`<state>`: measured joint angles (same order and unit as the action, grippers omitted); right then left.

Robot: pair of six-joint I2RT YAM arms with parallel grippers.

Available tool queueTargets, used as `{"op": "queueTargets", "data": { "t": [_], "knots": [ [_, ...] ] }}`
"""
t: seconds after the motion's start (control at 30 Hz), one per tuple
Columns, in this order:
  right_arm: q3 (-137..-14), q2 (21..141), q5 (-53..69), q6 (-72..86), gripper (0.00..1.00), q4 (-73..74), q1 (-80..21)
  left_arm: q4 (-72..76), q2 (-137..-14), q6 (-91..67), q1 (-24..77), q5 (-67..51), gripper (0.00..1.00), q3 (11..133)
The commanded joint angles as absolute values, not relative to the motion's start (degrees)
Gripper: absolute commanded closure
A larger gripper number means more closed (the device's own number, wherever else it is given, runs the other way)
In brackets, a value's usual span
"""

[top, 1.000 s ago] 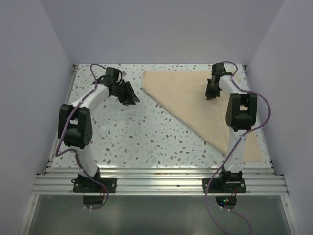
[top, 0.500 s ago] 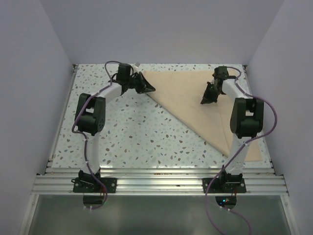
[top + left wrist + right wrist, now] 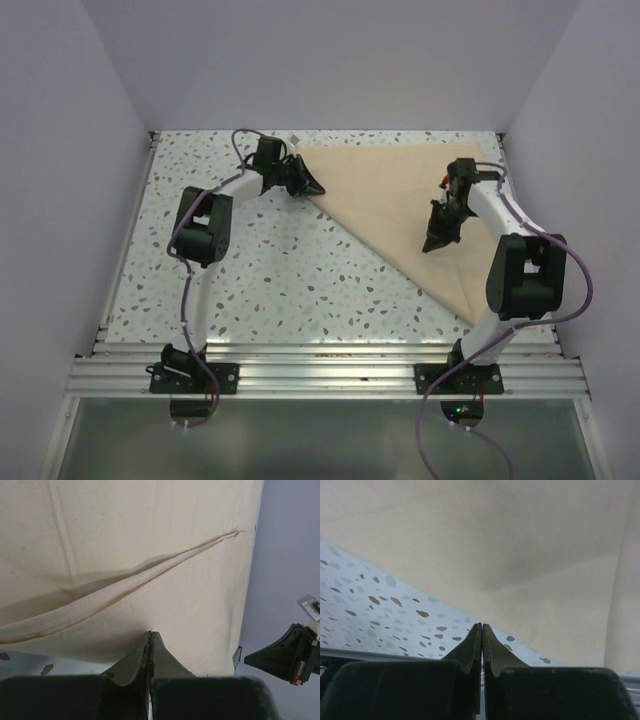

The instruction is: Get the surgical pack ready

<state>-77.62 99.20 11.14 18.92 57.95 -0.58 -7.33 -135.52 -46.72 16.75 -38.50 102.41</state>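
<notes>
The tan cloth sheet (image 3: 390, 190) lies folded into a triangle on the right half of the speckled table. It also shows in the left wrist view (image 3: 125, 530), with a long crease, and in the right wrist view (image 3: 520, 540). My left gripper (image 3: 320, 188) is shut at the cloth's far left corner, its tips (image 3: 150, 633) against the cloth edge, with nothing visible between the jaws. My right gripper (image 3: 432, 247) is shut and empty, low over the cloth near its diagonal edge (image 3: 481, 625). The tray, scissors, forceps, gauze and packet are out of view.
The speckled tabletop (image 3: 260, 260) is bounded by white walls at the left, back and right. An aluminium rail (image 3: 320, 375) with the arm bases runs along the near edge. The right arm's gripper shows at the right of the left wrist view (image 3: 285, 652).
My left gripper moved a little right to the cloth's far left corner. My right gripper moved nearer across the cloth toward its diagonal edge.
</notes>
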Motion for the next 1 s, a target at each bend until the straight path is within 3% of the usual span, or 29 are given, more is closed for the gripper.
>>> {"op": "queueTargets", "data": {
  "t": [0.0,0.5,0.77,0.97],
  "knots": [
    [-72.61,95.98,11.52,16.0,1.0,59.6,-0.26,-9.13,-136.67,-44.39,17.58,-37.09,1.0,103.71],
    [-68.29,102.74,11.95,14.15,1.0,54.85,-0.18,-22.23,-139.66,-37.62,17.05,-30.85,1.0,107.05],
    [-67.15,104.59,11.43,14.68,1.0,52.91,-0.18,-20.83,-132.63,-36.91,19.5,-31.99,0.81,105.82],
    [-68.9,105.38,10.99,14.15,1.0,53.96,-0.18,-16.09,-130.08,-40.25,22.06,-34.01,0.84,101.87]
  ]
}}
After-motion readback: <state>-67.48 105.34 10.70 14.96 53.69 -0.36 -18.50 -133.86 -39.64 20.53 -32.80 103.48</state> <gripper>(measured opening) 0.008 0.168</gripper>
